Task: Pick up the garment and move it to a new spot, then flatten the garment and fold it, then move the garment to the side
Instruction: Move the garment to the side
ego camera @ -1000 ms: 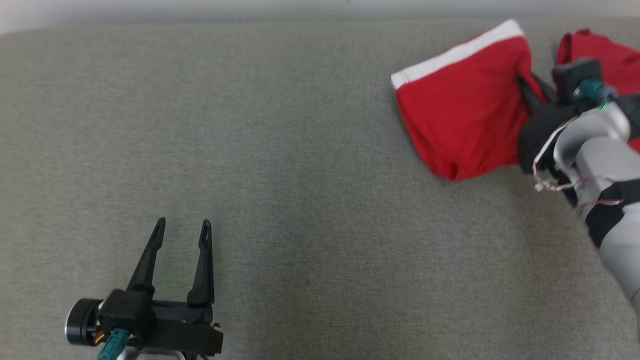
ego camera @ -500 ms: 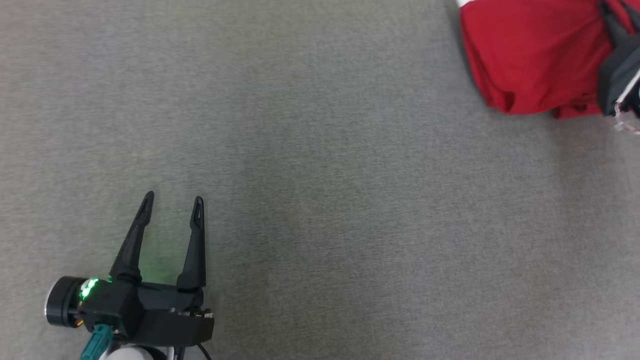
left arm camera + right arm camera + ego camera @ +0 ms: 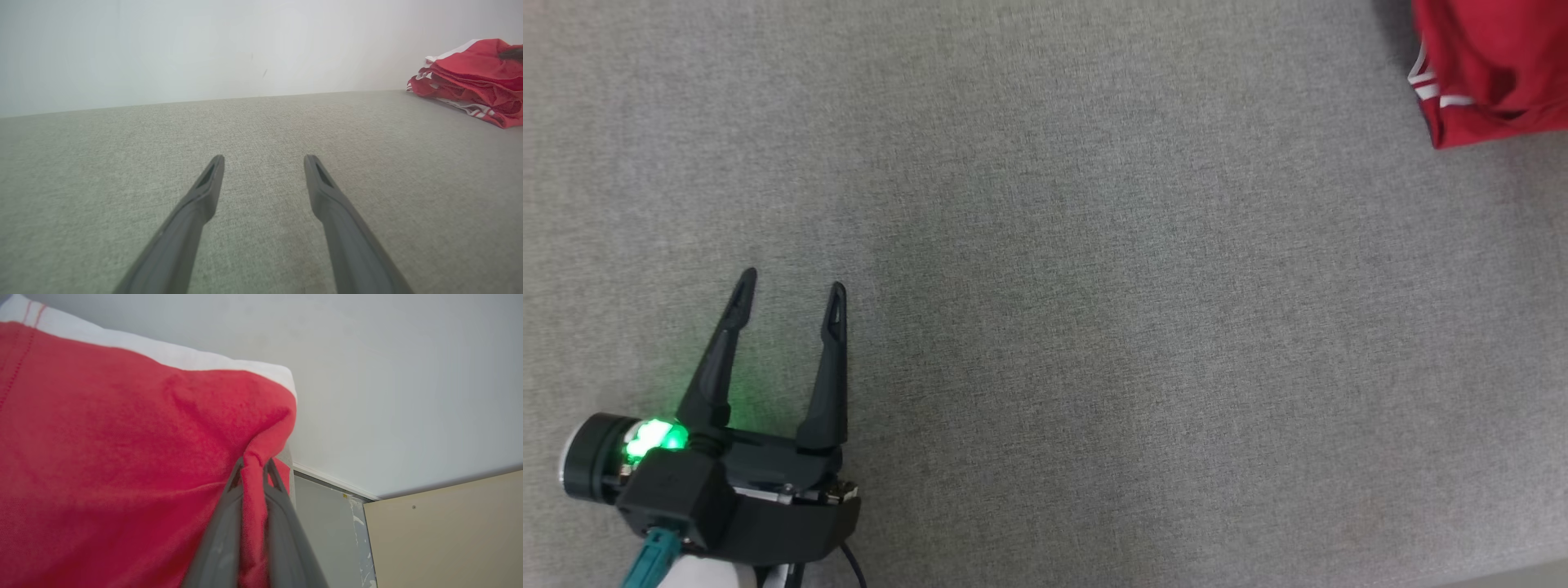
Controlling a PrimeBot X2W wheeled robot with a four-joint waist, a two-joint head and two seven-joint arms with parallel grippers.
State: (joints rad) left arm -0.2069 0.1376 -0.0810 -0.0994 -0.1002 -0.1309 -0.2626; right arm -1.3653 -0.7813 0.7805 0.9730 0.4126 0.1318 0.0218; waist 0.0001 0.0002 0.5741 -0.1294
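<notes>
Right wrist view shows the right gripper (image 3: pixel 254 464) clamped on the garment (image 3: pixel 122 457). Head view crops it far right; the left gripper (image 3: pixel 791 284) gapes.

The left gripper (image 3: pixel 792 282) sits well apart from the garment (image 3: pixel 1494 65), low and far to its left in the head view. Its two long dark fingers (image 3: pixel 715 359) stand wide apart with nothing between them, tips pointing up that view and leaning a little to the right. Behind them is the black wrist block (image 3: pixel 735 506), with a green light (image 3: pixel 654 437) glowing on its left side and a teal plug (image 3: pixel 649 559) at its base.

The right gripper (image 3: pixel 255 462) is clamped on the garment. Its fingers are nearly together and pinch a bunched fold at the cloth's edge. In the right wrist view, the rest of the cloth spreads to the left of the fingers.
</notes>
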